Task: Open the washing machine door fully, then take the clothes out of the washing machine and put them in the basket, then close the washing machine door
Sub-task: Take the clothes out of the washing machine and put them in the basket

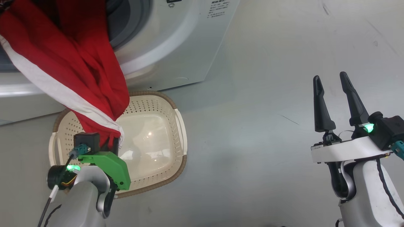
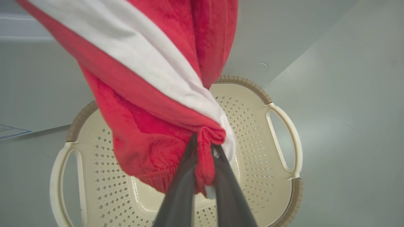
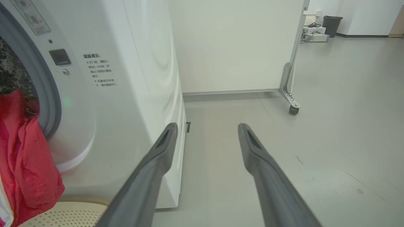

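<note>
The washing machine point(image 1: 176, 47) stood open before me. The clothes point(image 1: 72, 69), a red jersey with a white stripe, trailed from its drum mouth down to my left gripper point(image 2: 205, 145), which was pinched tight on a fold directly above the basket point(image 1: 148, 93). My right gripper point(image 1: 329, 77) hung well apart, fingers spread wide, holding nothing. I judged the unloading step half done: next, pull the jersey clear, lower it, let go.

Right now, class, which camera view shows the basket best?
The head view: nearly the whole basket, rim and floor, with the jersey covering its left part. In the left wrist view the jersey hides its middle; the right wrist view catches a corner of it.
</note>
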Motion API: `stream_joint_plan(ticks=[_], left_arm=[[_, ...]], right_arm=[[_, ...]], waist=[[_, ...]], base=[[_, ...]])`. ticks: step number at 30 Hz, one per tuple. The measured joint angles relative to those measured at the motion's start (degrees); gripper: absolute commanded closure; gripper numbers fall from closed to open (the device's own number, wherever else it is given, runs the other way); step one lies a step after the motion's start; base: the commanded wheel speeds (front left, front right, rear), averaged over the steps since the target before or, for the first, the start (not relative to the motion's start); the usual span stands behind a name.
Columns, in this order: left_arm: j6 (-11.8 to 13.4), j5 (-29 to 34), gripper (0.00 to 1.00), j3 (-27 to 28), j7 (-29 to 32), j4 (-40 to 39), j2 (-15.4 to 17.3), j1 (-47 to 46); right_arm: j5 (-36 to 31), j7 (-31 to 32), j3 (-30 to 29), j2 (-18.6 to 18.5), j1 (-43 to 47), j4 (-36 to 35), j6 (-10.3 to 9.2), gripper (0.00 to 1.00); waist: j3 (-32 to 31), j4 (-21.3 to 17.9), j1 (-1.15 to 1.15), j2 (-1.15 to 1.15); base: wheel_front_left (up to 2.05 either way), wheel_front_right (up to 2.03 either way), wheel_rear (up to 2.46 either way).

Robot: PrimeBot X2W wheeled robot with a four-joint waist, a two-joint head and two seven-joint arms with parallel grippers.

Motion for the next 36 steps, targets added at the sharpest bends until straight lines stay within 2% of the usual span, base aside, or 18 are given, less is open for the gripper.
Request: stream_joint_plan(ticks=[2, 3, 4, 20, 29, 36], left_arm=[[0.0, -0.1, 0.98, 0.2, 0.2, 2.1, 0.0, -0.8], [-0.1, -0.1, 0.44, 0.2, 0.2, 3.0, 0.0, -1.1], [-0.1, -0.2, 0.00, 0.2, 0.2, 3.9, -0.1, -1.3], [-1.0, -0.3, 0.00, 0.4, -4.5, 11.7, -0.3, -4.0], [-1.1, -0.7, 0.00, 1.4, -11.9, 11.3, -0.5, -4.0], [-1.1, -1.0, 0.00, 2.1, -13.5, 8.9, -0.6, -4.0]], right_arm=[[0.0, 0.0, 0.0, 0.1, -0.2, 0.1, 0.00, 0.00], [0.1, 0.0, 0.0, 0.2, -0.3, 0.1, 0.00, 0.00], [0.3, 0.0, -0.1, 0.2, -0.3, 0.1, 0.00, 0.00], [0.4, 0.0, -2.2, 0.4, -0.7, 0.8, 0.00, 0.00], [0.2, 0.0, -3.4, 0.3, -0.6, 1.6, 0.00, 0.00], [-0.4, 0.0, -4.2, -0.3, 0.8, 2.4, 0.00, 0.00]], waist=[[0.4, -0.5, 0.00, 0.00], [0.6, -0.7, 0.00, 0.00], [0.7, -0.9, 0.00, 0.00], [0.1, -0.3, 0.00, 0.00], [-2.3, 1.6, 0.00, 0.00], [-4.9, 3.6, 0.00, 0.00]], base=[[0.00, 0.00, 0.00], [0.00, 0.00, 0.00], [0.00, 0.00, 0.00], [0.00, 0.00, 0.00], [0.00, 0.00, 0.00], [0.00, 0.00, 0.00]])
